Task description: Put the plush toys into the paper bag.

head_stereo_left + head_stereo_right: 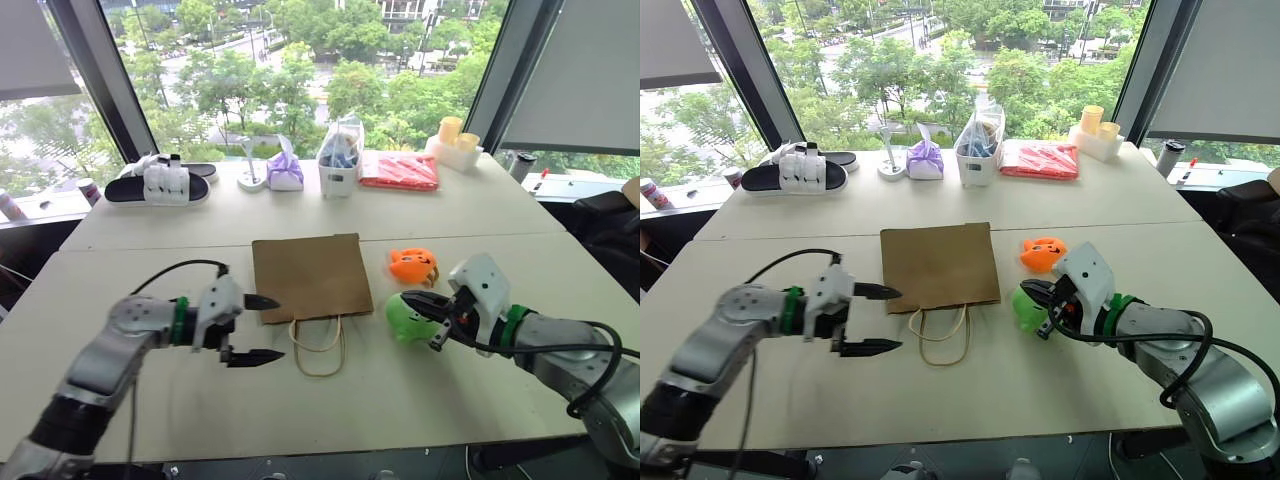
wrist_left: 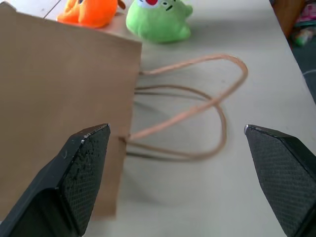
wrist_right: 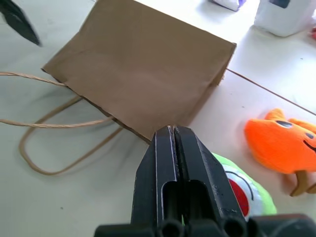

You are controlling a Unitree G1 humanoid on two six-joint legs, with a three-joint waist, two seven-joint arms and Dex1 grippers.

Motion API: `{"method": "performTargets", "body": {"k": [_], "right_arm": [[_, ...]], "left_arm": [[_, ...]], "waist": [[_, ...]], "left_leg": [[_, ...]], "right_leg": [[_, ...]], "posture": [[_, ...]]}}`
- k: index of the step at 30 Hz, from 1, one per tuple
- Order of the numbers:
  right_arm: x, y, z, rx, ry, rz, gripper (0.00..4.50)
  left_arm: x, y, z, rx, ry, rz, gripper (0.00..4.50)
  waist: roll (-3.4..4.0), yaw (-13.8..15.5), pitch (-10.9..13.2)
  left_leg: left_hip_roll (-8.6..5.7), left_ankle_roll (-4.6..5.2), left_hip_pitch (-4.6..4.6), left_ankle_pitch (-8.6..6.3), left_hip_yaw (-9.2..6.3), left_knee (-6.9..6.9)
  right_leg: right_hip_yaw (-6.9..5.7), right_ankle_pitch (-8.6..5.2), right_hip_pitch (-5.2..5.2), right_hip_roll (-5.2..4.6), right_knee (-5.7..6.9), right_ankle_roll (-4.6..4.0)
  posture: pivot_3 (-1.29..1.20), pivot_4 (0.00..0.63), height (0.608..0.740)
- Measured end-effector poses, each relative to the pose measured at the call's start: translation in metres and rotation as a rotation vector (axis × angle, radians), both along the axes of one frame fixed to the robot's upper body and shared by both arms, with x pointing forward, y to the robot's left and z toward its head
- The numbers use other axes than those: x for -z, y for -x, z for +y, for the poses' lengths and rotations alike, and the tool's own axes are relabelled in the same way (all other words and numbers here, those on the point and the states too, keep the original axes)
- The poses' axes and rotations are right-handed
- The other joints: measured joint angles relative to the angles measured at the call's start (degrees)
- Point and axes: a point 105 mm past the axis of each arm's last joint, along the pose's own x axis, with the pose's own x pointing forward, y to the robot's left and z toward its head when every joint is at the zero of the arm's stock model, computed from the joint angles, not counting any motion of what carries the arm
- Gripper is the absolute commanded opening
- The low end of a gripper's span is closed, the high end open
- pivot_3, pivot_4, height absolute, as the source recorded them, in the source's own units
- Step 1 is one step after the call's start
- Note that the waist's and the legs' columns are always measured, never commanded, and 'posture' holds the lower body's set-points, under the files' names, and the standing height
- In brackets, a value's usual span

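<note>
Head stereo pair looks forward-down over pale worktop [image 1: 450, 400]; wrist cameras sit close, low, both sharing flat brown kraft paper bag [image 1: 297, 276] and plush toys.

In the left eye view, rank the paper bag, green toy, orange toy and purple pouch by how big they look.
1. paper bag, by far the largest.
2. green toy, though the right gripper hides part of it.
3. orange toy and purple pouch look about alike; the pouch lies farther from the camera, so I won't rank them.
</note>
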Motion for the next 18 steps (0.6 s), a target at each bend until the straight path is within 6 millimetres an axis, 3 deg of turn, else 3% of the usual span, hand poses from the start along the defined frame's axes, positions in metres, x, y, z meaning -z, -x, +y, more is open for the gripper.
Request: {"method": "performTargets", "body": {"k": [3,8,9,15,18], "right_arm": [[0.001,0.001,-0.004,0.025,-0.001,0.002,0.00],[0.003,0.006,-0.001,0.032,-0.004,0.007,0.00],[0.005,0.008,-0.001,0.033,-0.008,0.015,0.00],[0.018,0.012,0.004,0.044,-0.046,0.062,0.00],[0.032,0.013,0.032,-0.013,-0.126,0.110,0.00]], "left_arm": [[0.004,-0.005,-0.008,0.002,0.007,-0.022,2.72],[0.001,-0.009,-0.018,0.021,0.040,-0.039,0.28],[-0.004,-0.010,-0.020,0.023,0.054,-0.046,0.07],[-0.045,-0.018,-0.027,-0.023,0.247,0.056,0.07],[-0.072,-0.022,-0.033,-0.033,0.340,0.073,0.07]], "waist": [[0.01,-0.2,0.0],[0.01,-0.1,0.0],[0.01,-0.1,0.0],[-0.01,-0.1,0.0],[-0.02,-0.5,0.0]], "left_leg": [[-0.01,0.00,0.02,0.00,0.02,-0.04],[0.02,0.00,0.02,0.00,0.01,-0.03],[0.02,0.00,0.02,0.00,0.01,-0.02],[0.00,0.01,0.02,0.00,-0.03,0.01],[-0.04,0.00,0.08,0.00,-0.04,0.00]], "right_leg": [[0.00,0.00,-0.03,0.03,0.01,0.00],[-0.01,0.00,-0.03,0.03,0.02,0.00],[0.00,0.00,-0.02,0.03,0.02,0.00],[-0.03,0.01,-0.01,0.03,0.06,0.01],[-0.04,0.01,0.00,0.09,0.10,0.01]], "posture": [[0.00,0.150,0.740],[0.00,0.150,0.740],[0.00,0.150,0.740],[0.00,0.150,0.740],[0.00,0.150,0.740]]}}
